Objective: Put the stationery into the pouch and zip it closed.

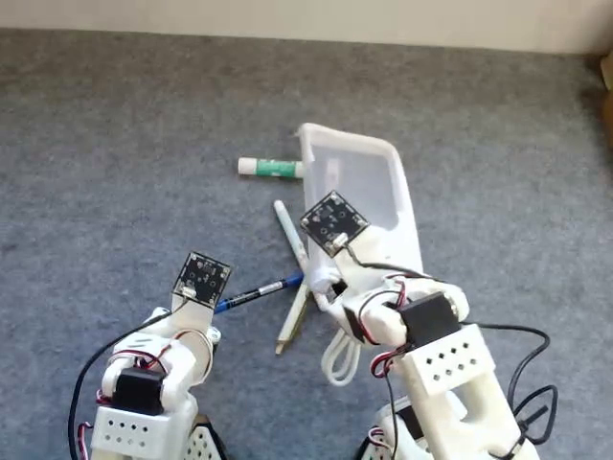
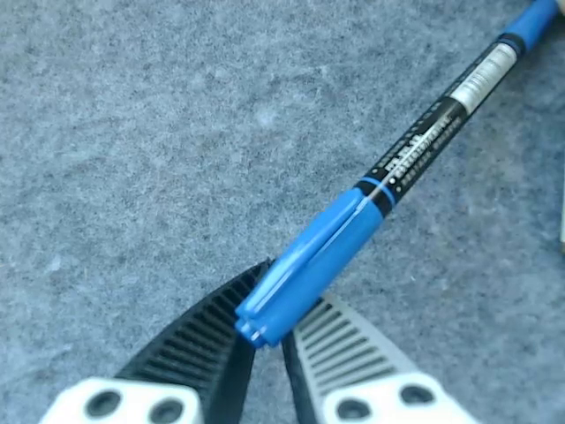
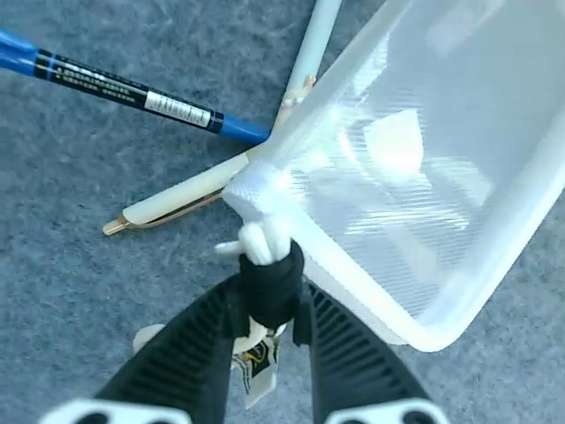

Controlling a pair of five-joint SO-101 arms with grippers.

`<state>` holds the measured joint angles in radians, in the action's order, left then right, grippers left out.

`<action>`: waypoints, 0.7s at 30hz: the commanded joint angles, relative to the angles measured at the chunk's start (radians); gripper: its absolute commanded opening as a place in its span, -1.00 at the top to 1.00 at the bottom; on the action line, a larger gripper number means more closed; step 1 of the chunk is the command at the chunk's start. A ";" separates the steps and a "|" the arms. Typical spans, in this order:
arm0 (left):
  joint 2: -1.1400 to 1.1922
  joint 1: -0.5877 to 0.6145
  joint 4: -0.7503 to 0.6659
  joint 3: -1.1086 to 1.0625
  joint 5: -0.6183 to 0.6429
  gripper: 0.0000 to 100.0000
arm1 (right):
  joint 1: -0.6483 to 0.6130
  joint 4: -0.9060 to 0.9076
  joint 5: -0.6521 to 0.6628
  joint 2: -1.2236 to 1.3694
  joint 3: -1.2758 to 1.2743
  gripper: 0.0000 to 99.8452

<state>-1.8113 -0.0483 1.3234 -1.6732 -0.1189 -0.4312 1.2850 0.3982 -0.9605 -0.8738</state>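
- The left claw [image 2: 275, 309] is squeezing shut on the cap end of the long blue and black plastic marker pen [image 2: 415, 141], low in the left wrist view.
- The pen's long body is pointing away from that claw, up toward the upper right of that frame.
- In the high view the pen is lying near the middle, slanting up to the right. Its far tip is sitting just beside the near corner of the see-through white plastic pouch [image 1: 369, 187].
- The right claw [image 3: 267, 287] is pinching shut on the small white tab [image 3: 256, 240] at that same corner.
- So I think the left arm is the one to slide the pen along its own length, up and right, into the pouch.
- I cannot tell if the pouch mouth is open at that corner.
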 commanded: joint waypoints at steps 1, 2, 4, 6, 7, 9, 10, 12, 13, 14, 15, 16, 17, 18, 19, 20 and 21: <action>-0.010 -0.018 0.003 -0.022 0.006 0.98 | 0.025 -0.002 0.009 -0.031 0.070 0.99; -0.010 -0.018 0.003 -0.022 0.006 0.98 | 0.031 -0.004 0.009 -0.031 0.071 0.99; -0.010 -0.018 0.003 -0.022 0.006 0.98 | 0.047 -0.028 -0.021 -0.031 0.071 0.99; -0.010 -0.018 0.003 -0.022 0.006 0.98 | 0.068 -0.045 -0.052 -0.031 0.071 0.99; -0.010 -0.018 0.003 -0.022 0.006 0.98 | 0.074 -0.050 -0.061 -0.031 0.071 0.99; -0.010 -0.018 0.003 -0.022 0.006 0.98 | 0.074 -0.050 -0.068 -0.031 0.071 0.99; -0.010 -0.018 0.003 -0.022 0.006 0.98 | 0.074 -0.050 -0.068 -0.031 0.071 0.99; -0.010 -0.018 0.003 -0.022 0.006 0.98 | 0.074 -0.050 -0.068 -0.031 0.070 0.99; -0.010 -0.024 0.003 -0.022 0.008 0.98 | 0.074 -0.050 -0.068 -0.031 0.070 0.99; -0.010 -0.025 0.003 -0.022 0.008 0.98 | 0.074 -0.050 -0.068 -0.031 0.070 0.99; -0.010 -0.027 0.003 -0.022 0.009 0.98 | 0.074 -0.048 -0.068 -0.031 0.070 0.99; -0.012 -0.019 0.003 -0.022 0.006 0.98 | 0.074 -0.047 -0.068 -0.031 0.070 0.99; -0.012 -0.002 0.003 -0.021 0.005 0.97 | 0.074 -0.044 -0.068 -0.033 0.070 0.99; -0.013 0.021 0.005 -0.012 0.005 0.97 | 0.074 -0.044 -0.071 -0.033 0.070 0.99; -0.013 0.042 0.005 0.013 0.005 0.97 | 0.073 -0.044 -0.089 -0.033 0.070 0.99; -0.013 0.059 0.005 0.050 0.005 0.97 | 0.073 -0.045 -0.101 -0.033 0.070 0.99; -0.013 0.074 0.006 0.088 0.005 0.97 | 0.073 -0.047 -0.110 -0.033 0.070 0.99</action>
<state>-1.8113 -0.0207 1.3234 -1.6686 -0.1189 -0.3713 1.2543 0.3168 -0.9605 -0.8707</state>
